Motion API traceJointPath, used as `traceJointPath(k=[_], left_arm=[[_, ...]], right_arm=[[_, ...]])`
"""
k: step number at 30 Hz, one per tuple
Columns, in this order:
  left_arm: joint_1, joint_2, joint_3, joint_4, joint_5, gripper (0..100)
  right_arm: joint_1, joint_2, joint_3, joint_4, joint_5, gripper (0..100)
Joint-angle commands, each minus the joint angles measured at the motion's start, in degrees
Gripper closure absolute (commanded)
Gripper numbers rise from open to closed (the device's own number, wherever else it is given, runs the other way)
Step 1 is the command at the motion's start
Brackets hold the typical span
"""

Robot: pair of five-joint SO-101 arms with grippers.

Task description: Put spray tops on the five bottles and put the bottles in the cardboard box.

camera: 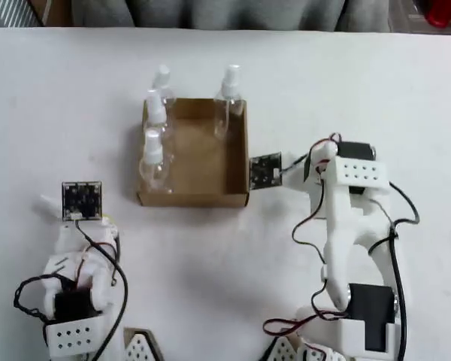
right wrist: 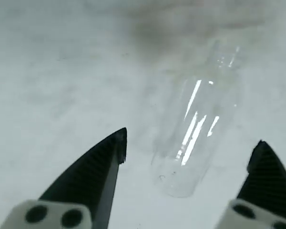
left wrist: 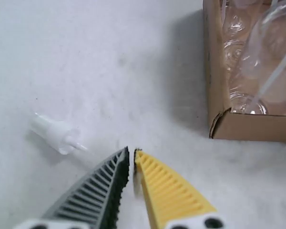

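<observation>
High view has the brown cardboard box (camera: 193,198) at mid-table, holding what look like four clear plastic bottles (camera: 155,154) with spray tops fitted. The left gripper (left wrist: 132,153), jaws pressed together on nothing, is near a loose white spray top (left wrist: 56,132) on the white table (camera: 361,90). The right gripper (right wrist: 190,140) is spread wide and empty, with a capless clear bottle (right wrist: 198,119) lying between its jaws.

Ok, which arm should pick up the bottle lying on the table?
Right. Its open gripper hangs over the bottle, one finger each side. The left gripper is shut, next to the loose spray top instead.
</observation>
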Motion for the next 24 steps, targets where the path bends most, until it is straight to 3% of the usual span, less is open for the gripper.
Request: traceJointPath(k=[1, 18, 24], left_arm=[[-0.57, -0.40, -0.26, -0.88, -0.53, 98], [-0.57, -0.40, -0.26, -0.88, -0.53, 98], [-0.48, -0.40, -0.26, -0.97, -0.62, 98]], right_arm=[[-0.31, -1.01, 0.88, -4.35, 0.26, 64.3], [-0.48, 19.30, -12.48, -8.31, -3.25, 64.5], [-0.66, 22.81, -15.74, -8.31, -3.25, 73.8]])
